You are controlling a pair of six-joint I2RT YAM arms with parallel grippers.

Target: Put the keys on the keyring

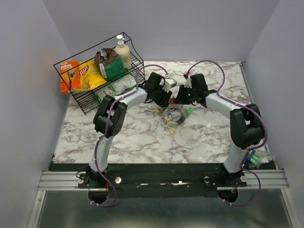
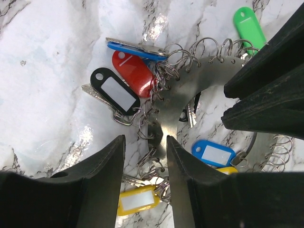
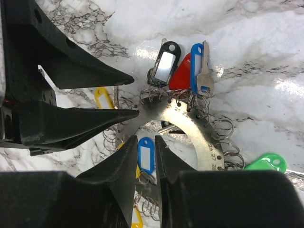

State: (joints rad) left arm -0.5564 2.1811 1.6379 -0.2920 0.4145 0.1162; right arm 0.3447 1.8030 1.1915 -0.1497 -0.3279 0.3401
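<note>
Because the keyring (image 1: 176,117) here is a flat steel band punched with numbered holes and hung with many small split rings, it should handle as stiff, thin and slippery. It is probably light in itself but dragged about by whatever dangles from it. It lies flat near the middle of the marble table (image 1: 118,137), straight out at 12 o'clock from the gap between the two arm bases.

Seen from the left wrist, the left gripper (image 2: 145,140) straddles the band at about the ring's 8 o'clock. Its fingers stand apart with marble showing beside the metal, so it is released and pinches nothing. From the right wrist, the right gripper (image 3: 146,138) hangs over the ring's hole. Its fingers are narrowly parted and a blue tag (image 3: 146,156) shows in the slit; whether it clamps anything I cannot tell.

In that view the keys (image 3: 204,71) fan out at the ring's 1 o'clock beside a black tag (image 3: 165,64) and a red tag (image 3: 179,78), seemingly on split rings already. A green tag (image 3: 266,164) lies at 3 o'clock.

The safest hold looks to be across a bare stretch of band, face to face, since loose rings and tags would swing. Keys lying flat on smooth marble are best taken by the head.
</note>
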